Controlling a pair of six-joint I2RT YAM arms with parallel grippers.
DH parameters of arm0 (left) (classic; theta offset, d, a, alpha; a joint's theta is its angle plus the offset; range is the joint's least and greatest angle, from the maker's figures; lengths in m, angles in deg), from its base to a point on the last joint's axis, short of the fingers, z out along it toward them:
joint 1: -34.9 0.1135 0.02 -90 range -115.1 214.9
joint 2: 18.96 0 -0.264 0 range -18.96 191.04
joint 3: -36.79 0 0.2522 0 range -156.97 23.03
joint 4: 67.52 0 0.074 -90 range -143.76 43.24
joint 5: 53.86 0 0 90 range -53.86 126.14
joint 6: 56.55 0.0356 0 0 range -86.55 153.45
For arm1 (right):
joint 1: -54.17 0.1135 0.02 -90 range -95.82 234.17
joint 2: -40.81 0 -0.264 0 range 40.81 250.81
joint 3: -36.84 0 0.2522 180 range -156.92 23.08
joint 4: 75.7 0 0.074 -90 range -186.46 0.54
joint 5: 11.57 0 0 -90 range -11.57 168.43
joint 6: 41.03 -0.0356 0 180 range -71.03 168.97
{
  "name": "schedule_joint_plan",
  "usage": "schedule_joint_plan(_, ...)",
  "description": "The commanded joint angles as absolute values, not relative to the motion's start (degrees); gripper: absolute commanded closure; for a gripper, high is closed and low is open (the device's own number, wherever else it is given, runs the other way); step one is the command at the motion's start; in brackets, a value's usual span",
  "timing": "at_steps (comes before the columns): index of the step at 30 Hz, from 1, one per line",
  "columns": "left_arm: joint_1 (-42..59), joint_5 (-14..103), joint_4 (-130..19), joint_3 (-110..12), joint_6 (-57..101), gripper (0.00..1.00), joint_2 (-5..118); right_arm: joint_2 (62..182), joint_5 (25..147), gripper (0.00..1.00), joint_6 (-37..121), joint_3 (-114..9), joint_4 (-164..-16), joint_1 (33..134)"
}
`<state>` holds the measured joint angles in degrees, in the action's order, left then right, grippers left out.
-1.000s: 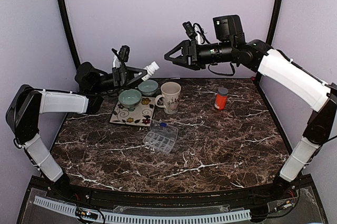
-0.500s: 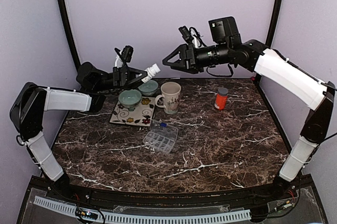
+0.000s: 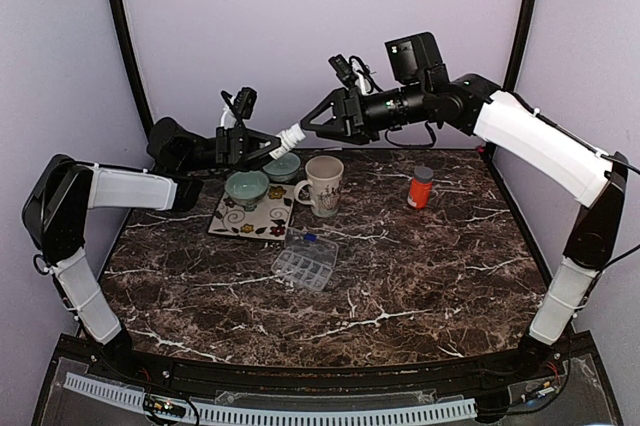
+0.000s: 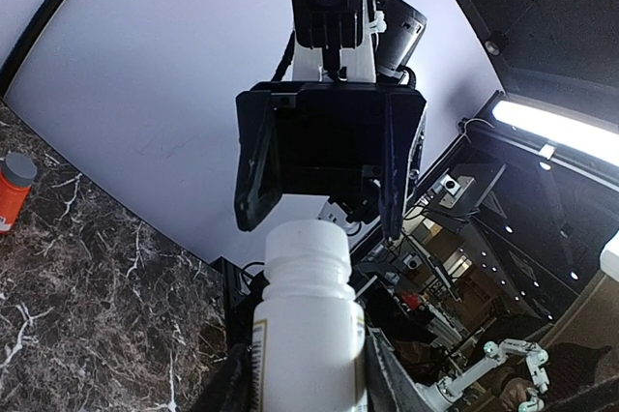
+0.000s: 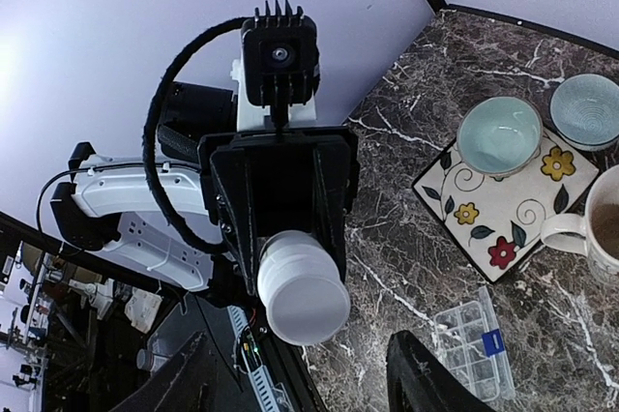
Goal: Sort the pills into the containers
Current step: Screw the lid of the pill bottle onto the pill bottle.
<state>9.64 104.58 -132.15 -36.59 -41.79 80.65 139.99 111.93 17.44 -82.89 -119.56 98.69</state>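
Pill bottle (image 3: 290, 132): white plastic with a white screw cap (image 5: 303, 291), held in the air over the table's 11 o'clock area. It lies near horizontal above two celadon bowls (image 3: 246, 187). Left gripper (image 3: 268, 141) is clamped on the bottle's body, with the cap end pointing toward 3 o'clock. Right gripper (image 3: 308, 126) faces it head-on, jaws spread wider than the cap, one on either side, with no contact visible (whether the tips reach past the rim, cannot tell).

Elsewhere: a clear pill organizer (image 3: 305, 261) lies near the table's centre. An orange bottle (image 3: 421, 187) stands upright at 1 o'clock, well apart from the rest. A mug (image 3: 323, 185) stands at 12 o'clock, just beside the floral tile (image 3: 262, 226) under the nearer bowl.

Step in hand, by judgement: uncapping, so early in the sort.

Handling, by judgement: the pill bottle looks light and rigid, with a smooth shell that is likely slippery under a twist. Best hold for the right jaws is square across the cap's side wall, not its flat top. The left grip at mid-body must resist the turn, or the bottle will spin in its jaws. With the cap off and the bottle lying this flat, the loose pills could pour out, so tip the mouth up first.
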Motion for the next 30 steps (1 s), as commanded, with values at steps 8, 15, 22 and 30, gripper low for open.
schedule_joint_plan(8, 9.99, 106.77, -135.51, -39.08, -43.52, 0.81, 81.19, 142.62, 113.41, 0.41, 18.65, -87.10, -119.77, 100.10)
schedule_joint_plan(15, 9.94, 107.01, -137.66, -39.26, -45.19, 0.81, 81.95, 143.03, 113.16, 0.45, 18.65, -87.57, -120.07, 100.43)
schedule_joint_plan(22, 10.01, 107.58, -138.77, -39.82, -46.63, 0.81, 82.29, 143.46, 113.15, 0.47, 18.67, -87.74, -120.11, 100.44)
schedule_joint_plan(30, 10.02, 107.94, -139.10, -39.94, -47.18, 0.81, 82.44, 144.05, 113.45, 0.48, 18.65, -88.15, -120.09, 100.47)
